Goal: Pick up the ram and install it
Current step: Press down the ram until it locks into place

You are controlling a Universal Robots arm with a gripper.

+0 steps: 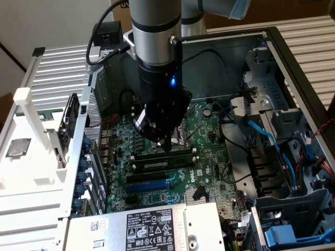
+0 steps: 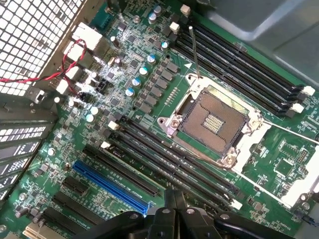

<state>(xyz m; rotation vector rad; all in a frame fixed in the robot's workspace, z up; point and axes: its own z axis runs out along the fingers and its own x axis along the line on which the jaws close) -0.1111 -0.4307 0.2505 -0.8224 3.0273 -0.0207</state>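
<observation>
The ram (image 1: 161, 163), a dark stick with a pale label strip, stands on edge in a black slot just in front of the CPU socket (image 1: 184, 137). My gripper (image 1: 166, 147) hangs right above the ram's middle, very close to its top edge; contact cannot be told. In the wrist view the two black fingers (image 2: 169, 199) meet at the tips, so my gripper (image 2: 174, 193) is shut with nothing between them. It hovers over the black slots with white end clips (image 2: 169, 162), between the CPU socket (image 2: 217, 119) and the blue slot (image 2: 110, 186). Seen from above, the ram cannot be told apart from those slots.
A power supply with a black label (image 1: 152, 227) sits at the case's near edge. Blue cables (image 1: 272, 144) and drive cages fill the exterior view's right. A white rack (image 1: 31, 141) stands outside on the left. Red wires (image 2: 45, 74) run beside the perforated case wall (image 2: 30, 35).
</observation>
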